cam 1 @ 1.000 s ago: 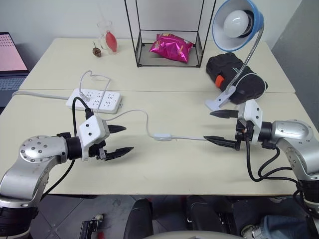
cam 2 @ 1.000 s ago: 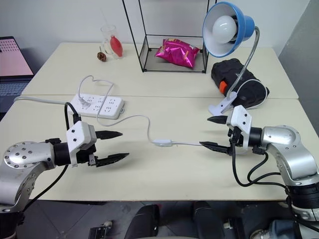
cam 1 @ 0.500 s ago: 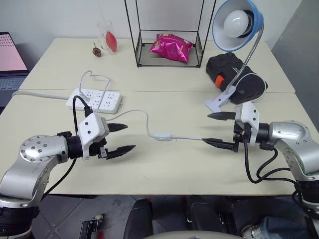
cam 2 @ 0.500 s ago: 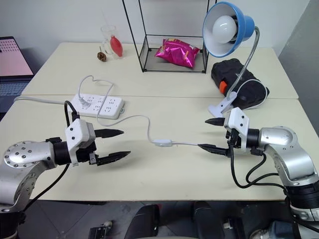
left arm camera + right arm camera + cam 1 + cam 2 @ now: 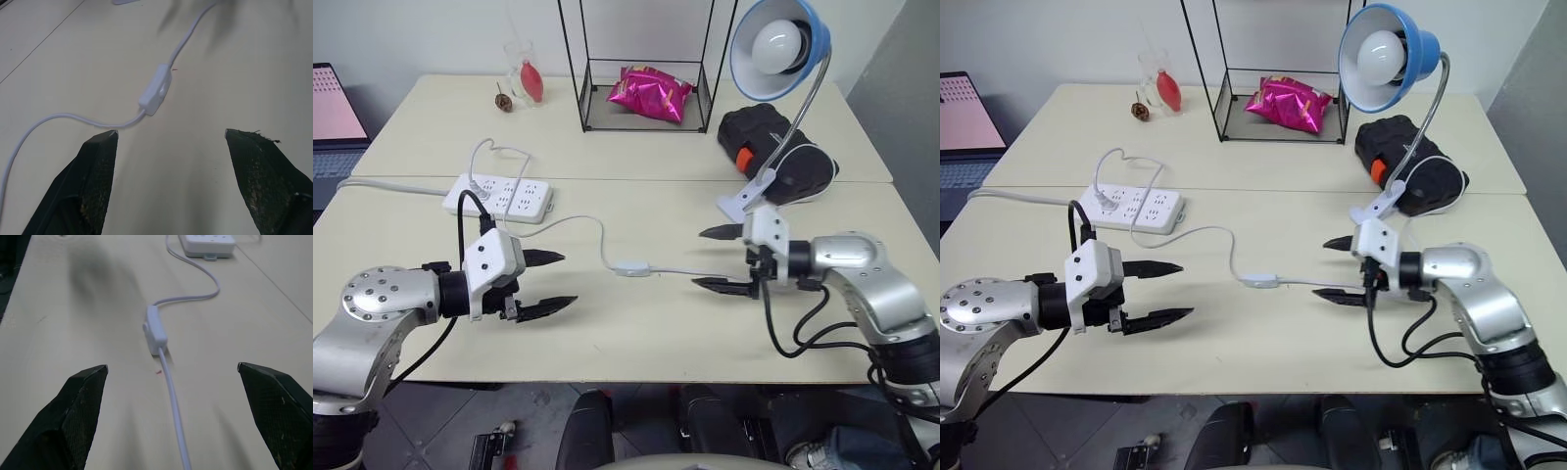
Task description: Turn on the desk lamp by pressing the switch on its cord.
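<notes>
Left eye view: switch [image 5: 631, 266] mid-table, bare tabletop around; both end effectors [image 5: 536, 282] [image 5: 717, 258] spread wide, empty.

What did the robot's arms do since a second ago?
The right tool moved above the table toward the switch, open and holding nothing. The left tool stayed put, open too. The switch, the cord and the desk lamp stayed as they were, the bulb unlit.
</notes>
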Tool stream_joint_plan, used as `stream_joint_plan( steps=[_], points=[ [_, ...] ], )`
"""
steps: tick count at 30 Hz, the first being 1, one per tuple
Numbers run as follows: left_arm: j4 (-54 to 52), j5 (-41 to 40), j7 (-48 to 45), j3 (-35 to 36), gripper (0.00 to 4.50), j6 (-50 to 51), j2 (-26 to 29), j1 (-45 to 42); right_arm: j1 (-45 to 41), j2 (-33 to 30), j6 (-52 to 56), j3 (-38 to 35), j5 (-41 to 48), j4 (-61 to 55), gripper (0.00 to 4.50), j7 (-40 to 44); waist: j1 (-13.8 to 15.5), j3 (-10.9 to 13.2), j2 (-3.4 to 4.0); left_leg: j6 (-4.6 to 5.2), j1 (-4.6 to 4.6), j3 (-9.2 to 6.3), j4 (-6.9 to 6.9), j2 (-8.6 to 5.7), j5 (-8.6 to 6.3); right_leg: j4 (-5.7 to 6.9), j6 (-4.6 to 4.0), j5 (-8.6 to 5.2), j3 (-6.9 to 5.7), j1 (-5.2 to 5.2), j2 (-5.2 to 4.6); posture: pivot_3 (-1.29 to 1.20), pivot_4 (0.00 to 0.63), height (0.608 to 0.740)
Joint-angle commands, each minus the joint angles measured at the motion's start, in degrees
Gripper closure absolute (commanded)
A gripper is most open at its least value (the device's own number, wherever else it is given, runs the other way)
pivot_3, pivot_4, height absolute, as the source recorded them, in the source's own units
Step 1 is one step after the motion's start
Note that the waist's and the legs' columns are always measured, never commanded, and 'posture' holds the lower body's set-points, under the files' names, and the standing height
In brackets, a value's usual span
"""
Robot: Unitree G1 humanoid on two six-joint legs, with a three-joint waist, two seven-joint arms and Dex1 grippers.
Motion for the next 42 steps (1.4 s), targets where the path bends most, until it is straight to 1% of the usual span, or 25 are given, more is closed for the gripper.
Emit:
stream_joint_plan(
  steps=[1,4,11,19,25,29,30,33,34,35,36,38,41,42],
  points=[
    [-1.98,0.54,-1.39,-0.60,0.86,-1.29,1.41,-0.67,-4.92,3.17,0.92,3.49,-2.42,3.63,0.03,0.17,-0.08,-0.01,-0.02,0.00,0.00,0.00,0.00,0.00,0.00,0.00,0.00,0.00,0.00,0.00,0.00,0.00,0.150,0.740],
    [-2.27,0.83,-1.74,-0.95,0.86,-1.60,1.57,-0.81,-7.41,5.57,1.42,5.36,-2.96,7.01,0.03,1.22,-0.27,-0.01,-0.03,0.00,0.00,0.00,0.00,0.01,0.00,0.00,0.00,0.01,-0.01,0.00,0.00,0.00,0.150,0.740],
    [-3.66,2.40,-1.84,-1.97,0.86,-3.19,1.01,0.54,-13.06,11.57,-2.25,9.50,-6.06,18.70,0.03,4.41,-0.38,-0.02,-0.04,0.00,-0.02,-0.02,-0.01,0.01,0.00,0.00,-0.02,0.00,-0.03,0.00,0.00,0.00,0.150,0.740],
    [-3.92,3.25,-2.21,-2.21,0.86,-5.07,0.87,2.70,-16.43,16.56,-3.94,10.07,-8.14,26.35,0.03,5.47,-0.57,-0.01,-0.03,0.00,-0.01,-0.03,-0.01,0.01,0.00,0.02,-0.03,0.00,-0.03,-0.01,0.00,0.00,0.150,0.740],
    [-3.21,4.18,-2.45,-2.24,0.86,-6.91,0.77,3.88,-17.79,18.06,-6.17,10.17,-9.65,30.16,0.03,6.09,-0.58,-0.02,-0.04,0.00,-0.01,-0.03,-0.01,0.01,0.00,0.03,-0.03,0.00,-0.03,-0.01,0.00,0.00,0.150,0.740],
    [-2.65,4.64,-2.36,-2.11,0.86,-7.95,0.56,4.49,-17.95,18.44,-7.18,9.90,-10.28,31.19,0.75,6.34,-0.64,-0.02,-0.03,0.00,-0.01,-0.03,-0.01,0.01,0.00,0.02,-0.03,0.00,-0.03,-0.01,0.00,0.00,0.150,0.740],
    [-2.43,4.76,-2.33,-2.10,0.86,-8.21,0.49,4.58,-18.01,18.48,-7.36,9.85,-10.35,31.35,1.11,6.37,-0.69,-0.02,-0.03,0.00,-0.01,-0.03,-0.02,0.02,0.00,0.02,-0.03,0.00,-0.03,-0.01,0.00,0.00,0.150,0.740],
    [-1.90,5.07,-2.30,-2.12,0.86,-8.84,0.32,4.83,-18.01,18.81,-7.16,9.50,-10.15,31.45,1.83,6.56,-0.71,-0.02,-0.04,0.00,0.00,-0.03,-0.01,0.02,0.00,0.03,-0.03,0.00,-0.03,-0.01,0.00,0.00,0.150,0.740],
    [-1.70,5.08,-2.26,-2.11,0.86,-8.97,0.26,4.89,-17.96,18.85,-7.32,9.61,-10.26,31.38,2.25,6.66,-0.71,-0.02,-0.03,0.00,0.00,-0.03,-0.01,0.02,0.00,0.03,-0.03,0.00,-0.03,-0.01,0.00,0.00,0.150,0.740],
    [-1.45,5.07,-2.20,-2.07,0.86,-9.10,0.17,4.95,-17.83,18.87,-7.42,9.76,-10.36,31.20,2.31,6.75,-0.71,-0.02,-0.03,0.00,0.00,-0.03,-0.01,0.02,0.00,0.03,-0.03,0.00,-0.03,-0.01,0.00,0.00,0.150,0.740],
    [-1.07,5.07,-2.11,-2.05,0.86,-9.22,0.04,4.93,-17.68,18.92,-7.57,9.91,-10.50,31.03,2.62,6.75,-0.71,-0.02,-0.03,0.00,0.00,-0.03,-0.01,0.02,0.00,0.03,-0.03,0.00,-0.03,-0.01,0.00,0.00,0.150,0.740],
    [-0.16,5.06,-1.86,-2.03,0.86,-9.42,-0.29,4.76,-17.43,18.94,-8.36,10.37,-11.07,30.89,2.96,6.69,-0.71,-0.02,-0.03,0.00,0.00,-0.03,-0.01,0.02,0.00,0.04,-0.03,0.00,-0.03,-0.01,0.00,0.00,0.150,0.740],
    [0.72,4.92,-1.60,-2.03,0.86,-9.60,-0.71,4.46,-17.02,18.72,-10.34,11.08,-12.53,30.86,3.62,6.68,-0.72,-0.02,-0.04,0.00,-0.01,-0.03,-0.01,0.02,0.00,0.03,-0.03,0.00,-0.03,-0.01,0.00,0.00,0.150,0.740],
    [0.87,4.88,-1.55,-2.01,0.86,-9.61,-0.83,4.37,-16.92,18.68,-10.76,11.18,-12.85,30.82,3.96,6.73,-0.72,-0.02,-0.03,0.00,-0.01,-0.03,-0.01,0.02,0.00,0.03,-0.03,0.00,-0.03,-0.01,0.00,0.00,0.150,0.740]
  ],
)
